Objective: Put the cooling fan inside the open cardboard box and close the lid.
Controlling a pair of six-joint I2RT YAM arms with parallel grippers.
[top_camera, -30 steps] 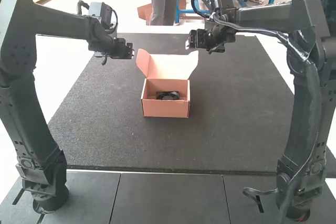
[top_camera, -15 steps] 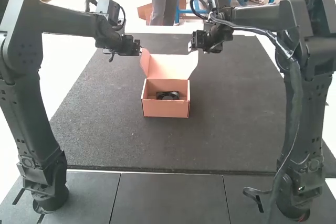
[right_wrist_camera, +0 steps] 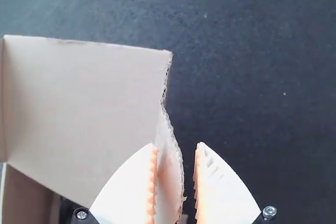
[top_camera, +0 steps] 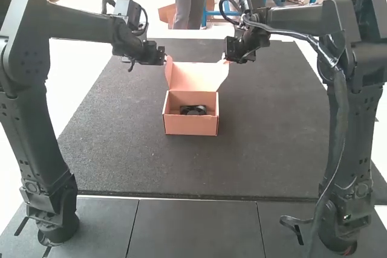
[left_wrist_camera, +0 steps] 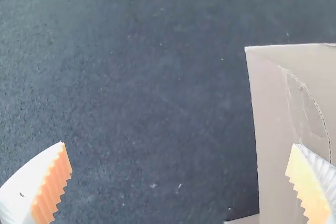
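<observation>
light: bright, even | shadows: faint; box point(top_camera: 190, 122) interior dim | wrist views: evenly lit

We record two arms, both raised. Left arm point(top_camera: 60, 22): upright from its base at the near left; elbow high; forearm stretched forward and inward; wrist bent downward; left gripper point(top_camera: 158, 57) carried at the end, its white ribbed fingers point(left_wrist_camera: 31, 192) spread wide, orange pads facing each other across a broad gap. Right arm point(top_camera: 344, 40): upright at the near right; upper link near level, reaching inward over the far side; right gripper point(top_camera: 233, 49) pointed downward, its fingers point(right_wrist_camera: 226, 192) drawn narrow, orange pads close on either face of the lid flap point(right_wrist_camera: 79, 108).
</observation>
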